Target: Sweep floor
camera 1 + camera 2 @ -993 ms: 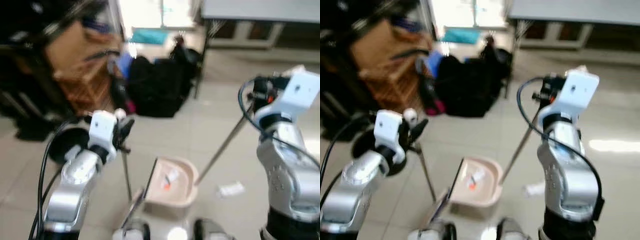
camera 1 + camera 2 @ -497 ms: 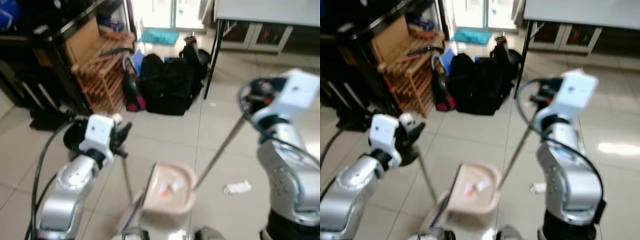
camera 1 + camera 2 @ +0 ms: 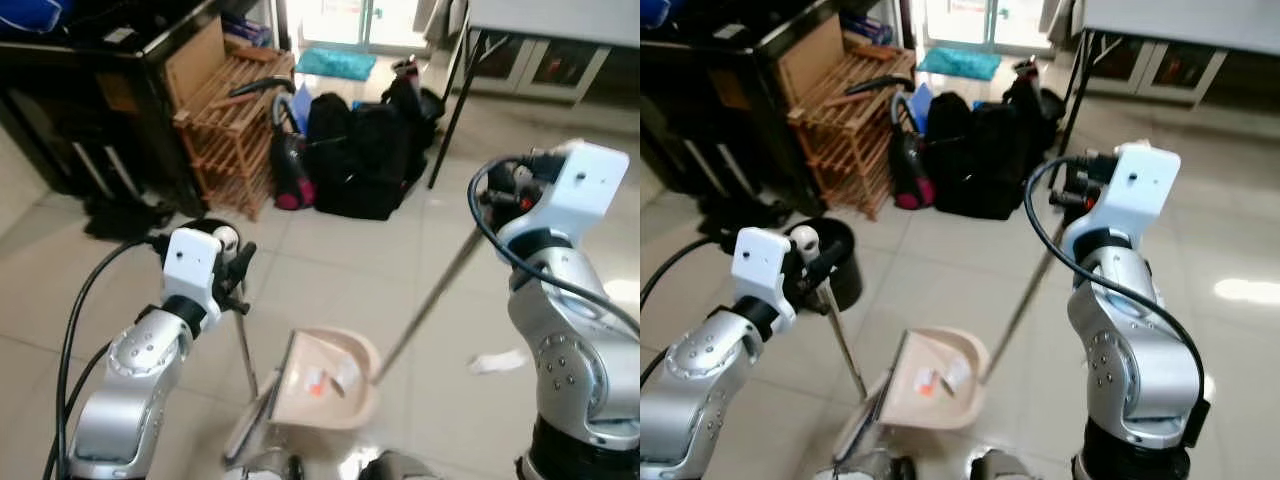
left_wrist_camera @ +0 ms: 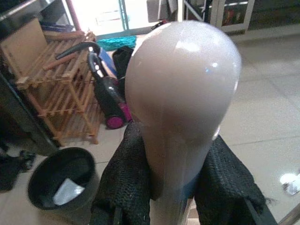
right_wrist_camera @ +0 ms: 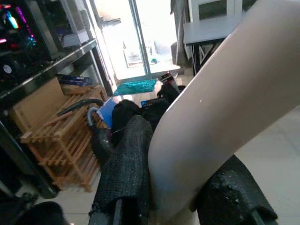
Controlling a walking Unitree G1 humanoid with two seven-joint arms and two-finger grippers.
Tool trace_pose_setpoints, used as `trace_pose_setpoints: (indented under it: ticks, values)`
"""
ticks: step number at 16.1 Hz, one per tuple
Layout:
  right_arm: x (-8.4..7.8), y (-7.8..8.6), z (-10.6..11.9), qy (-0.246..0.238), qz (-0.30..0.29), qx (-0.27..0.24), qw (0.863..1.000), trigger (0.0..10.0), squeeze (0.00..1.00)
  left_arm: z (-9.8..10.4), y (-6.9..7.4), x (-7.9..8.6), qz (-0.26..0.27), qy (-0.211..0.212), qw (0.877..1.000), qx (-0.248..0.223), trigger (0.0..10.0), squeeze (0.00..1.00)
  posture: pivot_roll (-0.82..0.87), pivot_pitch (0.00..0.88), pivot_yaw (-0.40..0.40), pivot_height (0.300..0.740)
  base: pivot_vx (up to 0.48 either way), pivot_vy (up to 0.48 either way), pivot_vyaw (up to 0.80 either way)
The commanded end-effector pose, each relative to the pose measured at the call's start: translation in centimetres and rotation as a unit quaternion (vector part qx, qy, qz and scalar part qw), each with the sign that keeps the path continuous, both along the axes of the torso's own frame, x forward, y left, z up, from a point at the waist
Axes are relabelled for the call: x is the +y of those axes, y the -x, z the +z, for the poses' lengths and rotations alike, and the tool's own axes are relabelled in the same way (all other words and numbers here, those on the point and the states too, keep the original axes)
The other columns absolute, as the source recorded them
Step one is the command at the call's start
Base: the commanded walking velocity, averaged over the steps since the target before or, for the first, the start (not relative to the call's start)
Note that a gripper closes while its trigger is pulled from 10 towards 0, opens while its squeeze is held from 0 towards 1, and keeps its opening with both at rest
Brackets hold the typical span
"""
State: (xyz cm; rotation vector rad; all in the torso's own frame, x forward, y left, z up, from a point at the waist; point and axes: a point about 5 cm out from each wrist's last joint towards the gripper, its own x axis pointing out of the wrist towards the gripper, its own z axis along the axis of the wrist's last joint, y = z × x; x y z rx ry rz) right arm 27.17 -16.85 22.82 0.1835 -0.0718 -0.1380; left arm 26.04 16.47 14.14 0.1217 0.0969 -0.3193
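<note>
Left gripper (image 4: pixel 180 183): clamped on the rounded pale knob of the broom handle (image 3: pixel 244 335), black fingers (image 4: pixel 124 180) pressed to either side. Handle a thin dark rod, near upright, running down from the grip to the broom head beside the dustpan (image 3: pixel 325 385).

Dustpan: pale beige, shallow scoop on the tiled floor (image 3: pixel 330 285) just ahead of the robot's feet, between the two arms. Mouth turned toward the left arm's side. Small scraps inside, white with a spot of orange-red.

Right gripper (image 5: pixel 173 187): closed around the pale grip of the dustpan stick (image 3: pixel 425 305), one finger on each side. Stick long, thin, metallic, slanting from the raised right wrist down and inward, lower end joined to the dustpan's back edge. Broom head in view on the floor, left of the pan's mouth.

Crumpled white paper (image 3: pixel 498 361): loose on the tiles, on the robot's right, beyond the stick's lower end and apart from the pan. Right arm the nearer. Probable next move: broom and dustpan carried toward the black bin, away from the paper.

Black bin (image 3: pixel 835 262): on the floor at the left, near the left arm, white scrap inside. Black bags (image 3: pixel 370 160) and wooden rack (image 3: pixel 235 130) farther off.
</note>
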Motion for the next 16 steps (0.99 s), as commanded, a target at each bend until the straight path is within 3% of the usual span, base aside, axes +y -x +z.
trace_pose_setpoints:
  ticks: [1, 13, 16]
  values:
    - [-0.19, 0.14, 0.87, -0.002, -0.006, -0.023, 1.000, 10.0, 0.00, 0.76, -0.08, 0.13, 0.002, -0.002, 1.000, -0.014, 10.0, 0.00, -0.03, 0.158, 0.022, 0.740, 0.000, 0.428, 0.00]
    - [0.00, -0.33, 1.41, -0.003, 0.004, -0.038, 0.999, 10.0, 0.00, 0.92, -0.24, -0.07, 0.014, 0.005, 1.000, -0.020, 10.0, 0.00, -0.04, 0.140, 0.006, 0.740, 0.000, 0.425, 0.00]
    - [0.36, -0.72, 1.67, -0.002, 0.016, -0.043, 0.999, 10.0, 0.00, 1.38, -0.63, 0.52, 0.045, -0.014, 0.998, -0.040, 10.0, 0.00, -0.03, 0.136, 0.000, 0.740, 0.000, -0.320, 0.00]
